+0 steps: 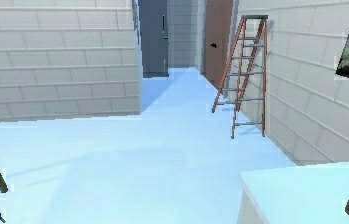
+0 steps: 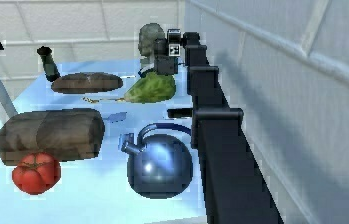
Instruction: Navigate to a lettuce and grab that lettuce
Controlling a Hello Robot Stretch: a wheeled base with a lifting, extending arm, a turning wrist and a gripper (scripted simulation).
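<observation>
**Since the robot stands at the tabletop, only the grab remains**

Although the jaws sit at the far end of the dark square arm [image 2: 217, 130], you cannot tell how they are set. You also cannot tell whether they hold anything, because the lettuce [image 2: 152, 88] lies on the tabletop [image 2: 92, 195] right at them. Treat the drive as done, in my judgement: the arm is stretched across the tabletop and the lettuce is at its tip. Securing and lifting it is what is left, since it rests on the surface and hangs clear of nothing.

The lettuce is green and leafy and tapers to a point at one side, so expect it to be soft and yielding. Just beyond it stands a greyish rounded thing [image 2: 150, 38]. Toward the arm side view's left lie a flat brown oval [image 2: 87, 82] and a small dark bottle [image 2: 48, 65]. Nearer you, a glossy blue kettle [image 2: 160, 165] with an arched handle sits just beside the arm. A matte brown loaf [image 2: 52, 135] and a smooth red tomato [image 2: 35, 172] lie further left. Ahead, a reddish ladder [image 1: 244, 70] stands by a block wall.
</observation>
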